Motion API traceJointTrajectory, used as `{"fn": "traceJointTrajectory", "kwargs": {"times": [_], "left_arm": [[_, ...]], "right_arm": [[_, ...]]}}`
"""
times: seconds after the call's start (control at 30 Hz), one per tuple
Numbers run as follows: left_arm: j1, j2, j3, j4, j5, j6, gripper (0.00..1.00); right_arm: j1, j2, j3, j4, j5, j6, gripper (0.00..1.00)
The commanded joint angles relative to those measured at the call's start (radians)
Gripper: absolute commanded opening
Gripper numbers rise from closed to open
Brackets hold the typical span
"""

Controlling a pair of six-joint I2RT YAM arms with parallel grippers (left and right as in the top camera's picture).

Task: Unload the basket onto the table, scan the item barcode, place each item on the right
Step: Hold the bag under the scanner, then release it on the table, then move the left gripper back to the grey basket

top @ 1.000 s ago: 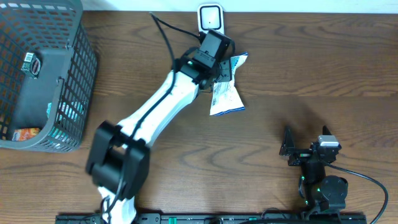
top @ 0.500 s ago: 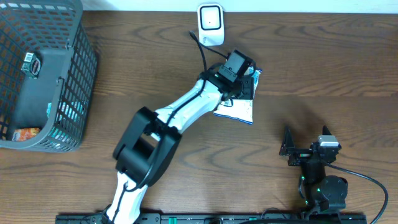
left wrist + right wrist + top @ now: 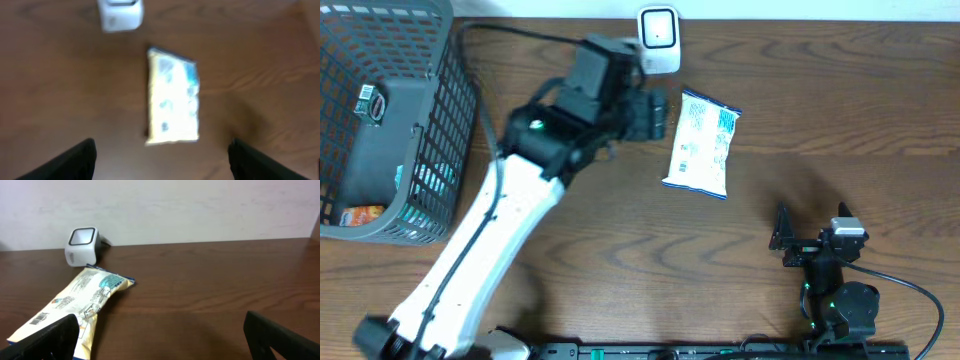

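Counter [image 3: 820,120]: dark wood, with a pale wall along the far edge. Scanner [image 3: 659,38]: small and white, standing at the middle of the far edge; its top is cut off in the left wrist view, and its window faces up in the right wrist view. Packet [image 3: 703,145]: white and blue, lying flat on the counter just nearer than the scanner and a little to its right, touching neither hand. Its print is too small to read overhead and smeared in the blurred left wrist view [image 3: 172,97]. In the right wrist view [image 3: 75,305] a barcode [image 3: 37,320] shows near its nearer end, and part of the edge there is hidden behind a finger. Left hand [image 3: 655,112]: level with the scanner's left side and just left of the packet, fingers spread wide and grasping nothing. Only the dark fingertips [image 3: 75,160] show at the bottom corners of its own view. Left arm [image 3: 490,240]: white, running from the near edge; its base is cut off by the frame. Right hand [image 3: 810,238]: near the near edge toward the right, well apart from the packet, fingers fully spread and empty. Basket [image 3: 460,110]: grey mesh at the far left corner, cut off by the frame. It holds a dark box [image 3: 380,130], an orange item [image 3: 362,214] and other things behind the mesh that are hard to make out.
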Motion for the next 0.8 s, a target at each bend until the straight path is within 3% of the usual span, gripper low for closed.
{"fn": "traceJointTrajectory", "kwargs": {"times": [0.0,0.2,0.77], "left_arm": [[0.007,-0.048,-0.001,-0.102,-0.024,0.024,0.87],[0.008,-0.047,-0.001,-0.175,-0.062,0.024,0.98],[0.008,-0.046,-0.001,-0.189,-0.014,0.024,0.98]], "right_arm": [[-0.009,-0.001,-0.002,-0.003,0.001,-0.008,0.99],[-0.009,-0.001,-0.002,-0.003,0.001,-0.008,0.99],[-0.009,-0.001,-0.002,-0.003,0.001,-0.008,0.99]]}}
